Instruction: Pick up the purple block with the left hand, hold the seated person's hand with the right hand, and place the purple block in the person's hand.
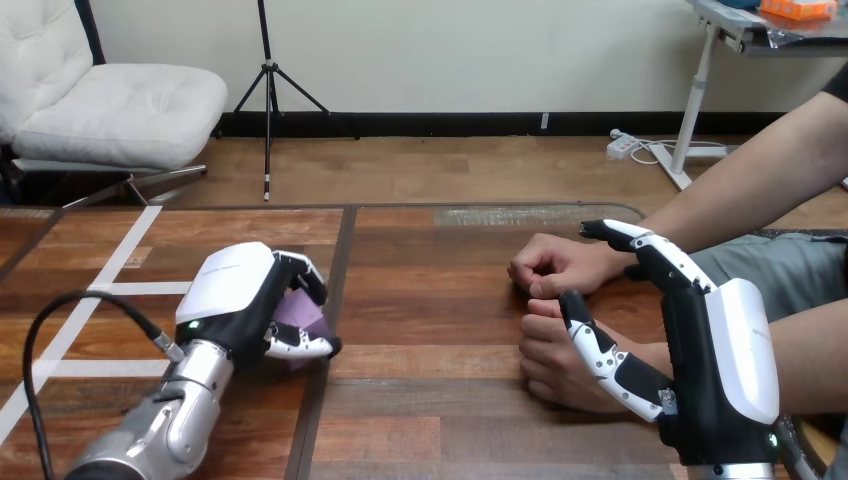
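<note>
Right hand (715, 370) is up on its edge over the near right of the wooden table (440, 400), fingers fairly straight and spread, nothing clamped. Its thumb (595, 345) hovers well above the person's nearer hand (550, 372), and its upper fingers reach past the wrist behind the person's farther hand (555, 265). It brackets them, but I see no curl round either one, so I'd call that hovering, not holding.

Over to the left: the left hand (235, 295) has its fingers wrapped round the purple block (300, 312), which peeks out between fingers and thumb, well apart from the person. Whether the block is clear of the wood, I can't tell.

Now the trouble spots. Both of the person's hands are loosely curled, one just behind the other (no open palm on offer), so a block brought over now would have nowhere to land and could tumble onto the table. The right hand, if lowered and closed in this pose, might catch the wrong hand, or both, or pinch rather than cradle. On the left, only a sliver of block shows, so the grip looks shallow on one side, and a quick swing across could let it slip. The crossing also ends right where the right hand stands, so the two hands could knock together.
</note>
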You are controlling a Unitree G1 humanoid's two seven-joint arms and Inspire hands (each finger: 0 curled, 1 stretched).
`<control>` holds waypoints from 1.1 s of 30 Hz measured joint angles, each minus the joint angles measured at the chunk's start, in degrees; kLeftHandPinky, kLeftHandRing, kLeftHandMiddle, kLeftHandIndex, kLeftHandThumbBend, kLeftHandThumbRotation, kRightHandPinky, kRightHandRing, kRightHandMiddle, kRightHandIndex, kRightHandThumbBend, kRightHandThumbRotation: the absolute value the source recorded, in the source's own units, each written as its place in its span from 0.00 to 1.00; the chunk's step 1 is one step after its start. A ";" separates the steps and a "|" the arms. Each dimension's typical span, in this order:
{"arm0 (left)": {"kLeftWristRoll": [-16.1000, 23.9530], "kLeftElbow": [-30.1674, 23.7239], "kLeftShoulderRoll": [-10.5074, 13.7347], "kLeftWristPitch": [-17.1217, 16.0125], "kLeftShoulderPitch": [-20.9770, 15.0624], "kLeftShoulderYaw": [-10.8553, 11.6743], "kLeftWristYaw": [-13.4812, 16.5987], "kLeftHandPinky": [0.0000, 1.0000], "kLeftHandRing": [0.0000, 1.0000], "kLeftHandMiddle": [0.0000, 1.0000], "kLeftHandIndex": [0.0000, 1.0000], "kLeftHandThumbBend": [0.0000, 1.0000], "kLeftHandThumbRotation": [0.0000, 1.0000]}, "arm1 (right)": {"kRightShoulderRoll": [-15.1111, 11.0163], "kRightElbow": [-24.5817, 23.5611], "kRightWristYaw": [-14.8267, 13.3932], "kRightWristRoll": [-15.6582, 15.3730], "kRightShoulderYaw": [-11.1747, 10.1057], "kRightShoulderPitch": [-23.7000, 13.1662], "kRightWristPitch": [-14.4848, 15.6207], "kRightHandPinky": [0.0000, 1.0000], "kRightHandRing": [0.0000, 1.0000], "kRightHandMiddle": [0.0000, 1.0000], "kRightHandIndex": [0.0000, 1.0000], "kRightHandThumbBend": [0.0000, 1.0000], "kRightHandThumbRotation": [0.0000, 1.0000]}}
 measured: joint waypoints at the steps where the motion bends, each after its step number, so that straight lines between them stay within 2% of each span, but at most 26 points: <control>1: -0.33 0.00 -0.07 -0.64 0.14 0.36 0.13 0.39 0.44 0.50 0.52 0.55 0.00 | 0.00 0.00 0.00 0.01 -0.03 0.00 0.00 0.65 0.76 0.76 0.73 0.36 0.27; 10: -5.27 0.01 -1.26 -5.65 1.41 3.69 -0.01 0.39 0.44 0.50 0.52 0.61 0.01 | 0.00 0.00 0.02 0.03 -0.10 0.00 0.00 0.65 0.76 0.77 0.73 0.36 0.28; 14: -8.66 0.01 -2.12 -8.16 1.95 5.89 -1.85 0.37 0.43 0.50 0.52 0.64 0.04 | -0.01 0.00 0.03 0.03 -0.10 0.00 0.00 0.65 0.76 0.77 0.73 0.36 0.29; 18: -14.16 0.01 -3.41 -9.92 2.39 9.24 -6.97 0.36 0.42 0.49 0.51 0.70 0.07 | -0.04 0.00 0.03 0.03 -0.12 0.00 0.00 0.65 0.76 0.77 0.73 0.37 0.29; 23: -22.24 0.00 -5.50 -11.12 2.98 14.42 -14.91 0.35 0.40 0.48 0.51 0.77 0.08 | -0.10 0.00 0.03 0.03 -0.14 0.00 0.00 0.65 0.75 0.76 0.73 0.38 0.26; 28: -29.79 -0.02 -7.77 -11.76 3.48 19.18 -22.91 0.34 0.40 0.47 0.50 0.83 0.10 | -0.50 0.00 0.08 0.06 -0.18 0.00 0.00 0.65 0.75 0.77 0.74 0.39 0.23; 33: -35.97 -0.30 -10.06 -11.77 3.98 23.36 -29.44 0.34 0.40 0.47 0.49 0.87 0.11 | -1.48 0.00 0.45 0.07 -0.29 0.00 0.01 0.66 0.75 0.77 0.74 0.41 0.22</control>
